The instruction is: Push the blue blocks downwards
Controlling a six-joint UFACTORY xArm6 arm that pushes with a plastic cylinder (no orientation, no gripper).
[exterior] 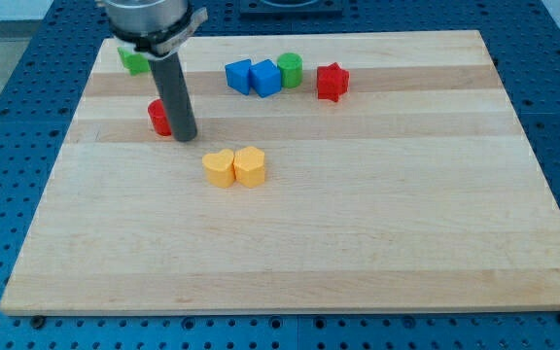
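Camera view: a pale wooden table (358, 243) is seen from above and in front, resting on a blue perforated base (8, 117).
Rod: a straight dark rod is carried in place of a gripper, so nothing is grasped, clenched or released; my tip (185, 137) is set down on the table in the upper left part of the view.
Tip and blocks: the tip is placed just to the view's right of a red block (157, 118), partly hidden by the rod, its shape not made out; whether they touch cannot be told.
Blue blocks: two are seen near the view's top edge, a blue block (238, 75) and a blue cube (266, 78), side by side and touching, well apart from the tip.
Neighbours: a green cylinder (291, 70) is pressed against the cube's right side; a red star-like block (332, 82) stands just beyond it.
Far corner: a green block (132, 61) is partly hidden behind the rod's mount, close to the top left edge.
Below the blue blocks: two yellow blocks (234, 167), touching, are found lower and slightly left.
Open room: bare wood is seen across the lower half and the right side.
Containers: cannot be told from this view.
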